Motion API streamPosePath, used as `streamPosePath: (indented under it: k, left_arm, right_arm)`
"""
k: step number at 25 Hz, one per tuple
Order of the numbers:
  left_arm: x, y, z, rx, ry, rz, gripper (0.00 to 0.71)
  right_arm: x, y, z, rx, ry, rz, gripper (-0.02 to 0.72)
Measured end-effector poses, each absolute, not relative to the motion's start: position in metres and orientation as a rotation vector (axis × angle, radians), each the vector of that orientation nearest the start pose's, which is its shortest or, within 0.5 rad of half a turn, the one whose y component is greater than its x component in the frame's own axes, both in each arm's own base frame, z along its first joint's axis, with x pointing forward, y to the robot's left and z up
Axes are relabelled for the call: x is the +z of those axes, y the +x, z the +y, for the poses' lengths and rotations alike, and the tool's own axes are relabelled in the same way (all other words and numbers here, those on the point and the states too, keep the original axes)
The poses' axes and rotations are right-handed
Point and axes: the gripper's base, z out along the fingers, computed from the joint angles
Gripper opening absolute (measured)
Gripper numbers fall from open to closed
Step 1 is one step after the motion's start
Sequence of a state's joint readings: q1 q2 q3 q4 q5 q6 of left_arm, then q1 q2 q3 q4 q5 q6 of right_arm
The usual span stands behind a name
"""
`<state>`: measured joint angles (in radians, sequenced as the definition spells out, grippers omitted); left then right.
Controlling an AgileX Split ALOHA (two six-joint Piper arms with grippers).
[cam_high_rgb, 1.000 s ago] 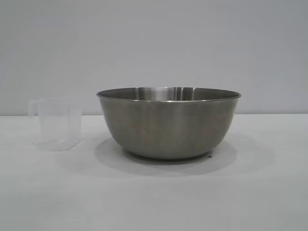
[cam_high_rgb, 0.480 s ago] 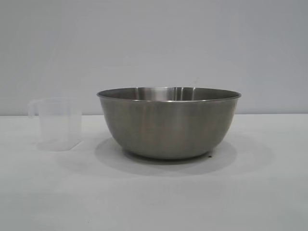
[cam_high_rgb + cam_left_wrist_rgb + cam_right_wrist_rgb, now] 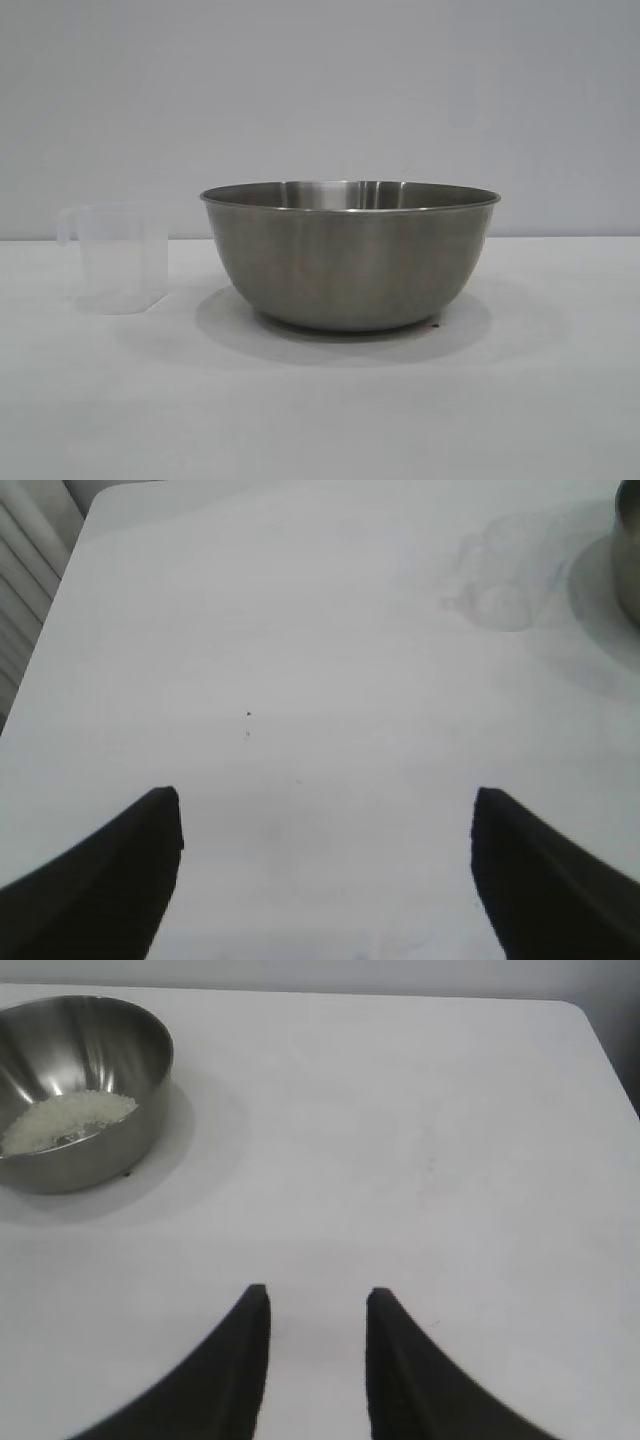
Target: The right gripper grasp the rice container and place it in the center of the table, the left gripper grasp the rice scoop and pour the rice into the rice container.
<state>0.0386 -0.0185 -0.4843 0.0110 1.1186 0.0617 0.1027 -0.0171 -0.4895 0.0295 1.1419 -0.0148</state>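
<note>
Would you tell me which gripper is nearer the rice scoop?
Left. The left gripper faces the rice scoop across bare table; the right gripper is beyond the rice container.

Left gripper jaws wide; right gripper jaws narrower, empty.

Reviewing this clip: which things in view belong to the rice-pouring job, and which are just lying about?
Job:
- bowl, mid-table
- rice in it
- scoop, upright, left of the bowl
- left gripper, open, empty
- right gripper, open, empty
- table

Lying about:
- nothing; only a dark speck on the table
</note>
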Motion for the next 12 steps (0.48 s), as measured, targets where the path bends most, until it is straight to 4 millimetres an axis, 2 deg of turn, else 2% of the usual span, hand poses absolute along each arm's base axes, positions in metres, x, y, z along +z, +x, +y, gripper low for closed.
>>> streamPosePath:
  k: [12]
  left_arm:
    - [0.2682,-0.0084,0.0006,0.074,0.023,2.1,0.523]
  right_arm:
    - [0.2678,-0.0101,0.0014,0.088,-0.127,2.116,0.235]
